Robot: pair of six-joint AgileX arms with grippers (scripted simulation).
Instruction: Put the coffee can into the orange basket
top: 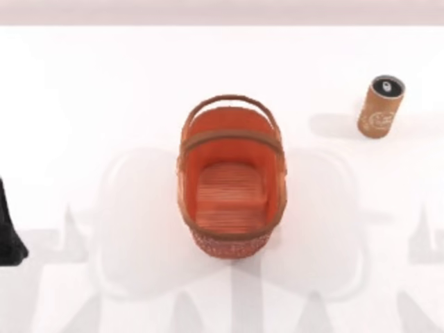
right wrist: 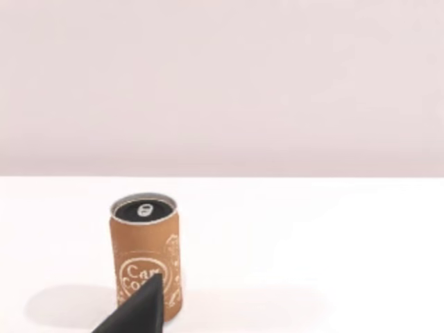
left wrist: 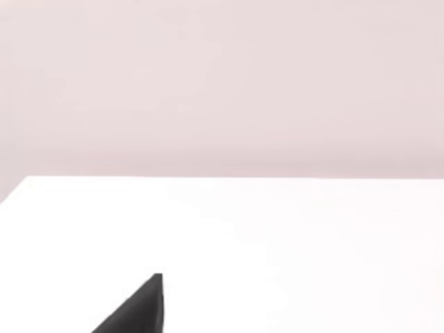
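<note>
Still upright near the surface's far right corner, coffee can (top: 381, 107), well apart from the central orange basket (top: 231, 182), ungrasped; cannot tell either gripper's state, left arm (top: 10, 229) parked at left edge.

A rendered simulation: a bare white table (top: 104, 83) against a featureless pale pinkish backdrop (right wrist: 222, 83).

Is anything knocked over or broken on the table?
No, nothing stands out. The coffee can stands upright on the table's right side, apart from the orange basket, which sits upright and empty in the middle. No spills or dents show. The left arm is parked at the left edge.
</note>
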